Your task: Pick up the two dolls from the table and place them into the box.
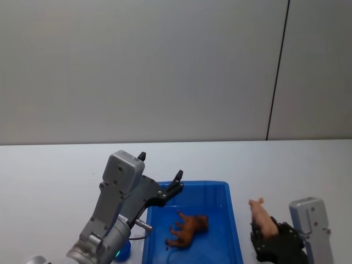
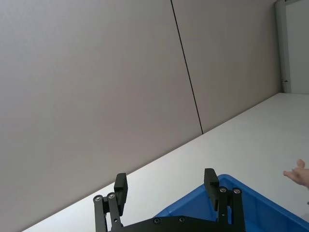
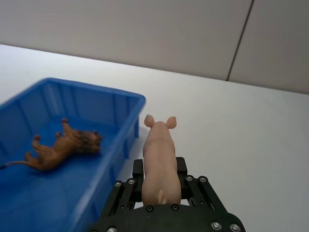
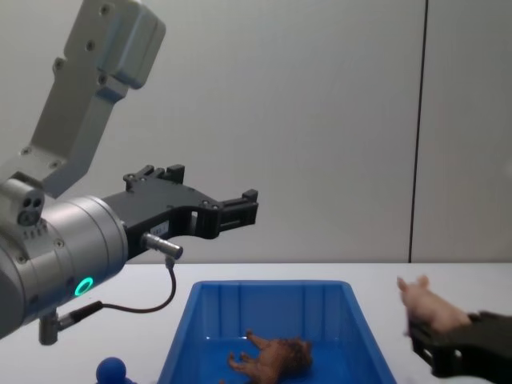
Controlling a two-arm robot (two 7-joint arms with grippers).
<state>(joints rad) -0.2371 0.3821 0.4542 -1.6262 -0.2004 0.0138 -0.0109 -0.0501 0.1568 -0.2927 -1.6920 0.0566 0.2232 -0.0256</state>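
Note:
The blue box (image 1: 234, 220) sits on the white table in front of me. A brown shaggy four-legged doll (image 1: 188, 230) lies on its side on the box floor (image 3: 65, 147). My right gripper (image 3: 159, 170) hovers just right of the box, shut on a pink pig doll (image 3: 160, 157) whose snout points away from me. My left gripper (image 1: 160, 166) is open and holds nothing, raised above the box's left rear corner (image 2: 165, 179). A solid blue doll with a round top (image 4: 112, 370) stands on the table left of the box, partly hidden by the left arm.
The white table (image 1: 286, 165) stretches wide behind and to the right of the box, up to a grey wall with a dark vertical seam (image 1: 278, 71). The left arm's grey housing (image 4: 56, 240) looms large over the near left of the table.

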